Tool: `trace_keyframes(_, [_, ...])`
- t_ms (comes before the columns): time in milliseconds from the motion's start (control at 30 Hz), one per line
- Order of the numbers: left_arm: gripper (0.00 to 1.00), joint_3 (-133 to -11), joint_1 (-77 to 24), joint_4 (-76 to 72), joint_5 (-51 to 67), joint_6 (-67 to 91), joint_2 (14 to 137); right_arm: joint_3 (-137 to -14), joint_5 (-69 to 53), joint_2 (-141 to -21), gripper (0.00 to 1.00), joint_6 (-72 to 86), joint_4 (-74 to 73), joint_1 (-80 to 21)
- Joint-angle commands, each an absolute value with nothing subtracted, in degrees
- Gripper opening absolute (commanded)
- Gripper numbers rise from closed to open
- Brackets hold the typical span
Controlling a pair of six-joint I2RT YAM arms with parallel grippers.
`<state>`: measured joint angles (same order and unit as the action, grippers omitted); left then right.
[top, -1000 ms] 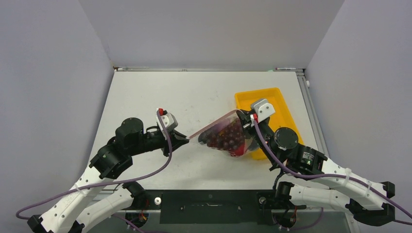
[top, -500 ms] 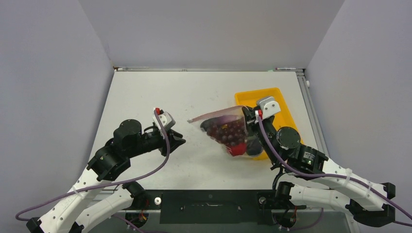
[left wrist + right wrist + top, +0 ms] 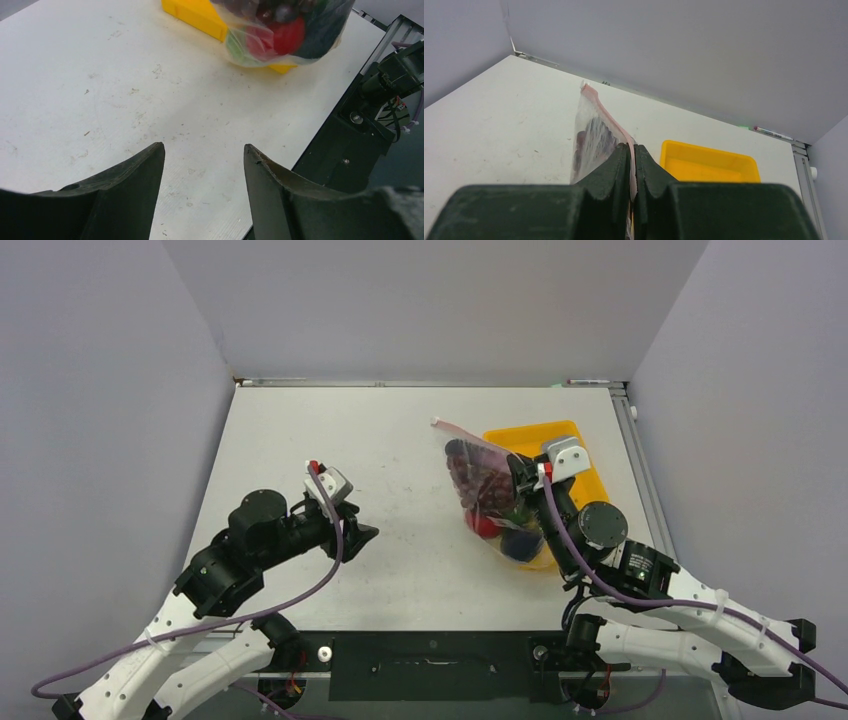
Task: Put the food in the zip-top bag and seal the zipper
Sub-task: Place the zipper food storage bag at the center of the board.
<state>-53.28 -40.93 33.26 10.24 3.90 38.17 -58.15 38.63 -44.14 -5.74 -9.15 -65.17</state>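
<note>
Pinching the zipper (image 3: 610, 120), right gripper (image 3: 631, 152) dangles the zip-top bag (image 3: 482, 485); left gripper (image 3: 204, 150) spread, apart.

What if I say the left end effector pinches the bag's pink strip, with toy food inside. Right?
No: the right end effector pinches the pink strip of the bag, as the right wrist view shows. The left end effector is open, empty. Toy food is inside.

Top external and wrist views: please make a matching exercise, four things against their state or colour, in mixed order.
1. left gripper
2. right gripper
3. zip-top bag
4. tray

A. yellow
B. shut on the zipper
C. open, empty
D. holds the food

Pairs: 1-C, 2-B, 3-D, 4-A
</note>
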Motion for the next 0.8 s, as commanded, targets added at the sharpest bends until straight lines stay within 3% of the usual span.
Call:
trace_keyframes(0, [0.57,-54.3,-41.0,30.9,8.7,5.1,37.0,-61.6,38.7,-45.2,0.05,-6.3,-0.5,-64.9])
trace_keyframes(100, [0.63,-52.8,-40.9,29.9,8.5,5.5,36.2,-62.7,38.4,-47.2,0.05,-6.4,-0.5,-64.9])
trace_keyframes(133, [0.78,-52.3,-41.0,29.5,8.4,5.8,35.9,-63.2,38.4,-48.1,0.05,-6.5,0.3,-64.9])
trace_keyframes(167, [0.83,-51.9,-41.0,29.2,8.4,5.9,35.8,-63.7,38.2,-49.3,0.05,-6.5,1.1,-64.8])
trace_keyframes(200, [0.96,-51.6,-41.0,29.0,8.4,6.0,35.6,-64.1,38.0,-50.2,0.05,-6.7,1.4,-64.8])
trace_keyframes(600, [0.96,-47.7,-40.9,27.2,7.0,6.9,32.9,-69.2,35.6,-63.1,0.05,-11.9,8.5,-63.4])
trace_keyframes(767, [0.96,-45.9,-40.7,26.8,6.8,7.8,32.2,-71.8,31.1,-69.3,0.05,-12.0,11.2,-58.3])
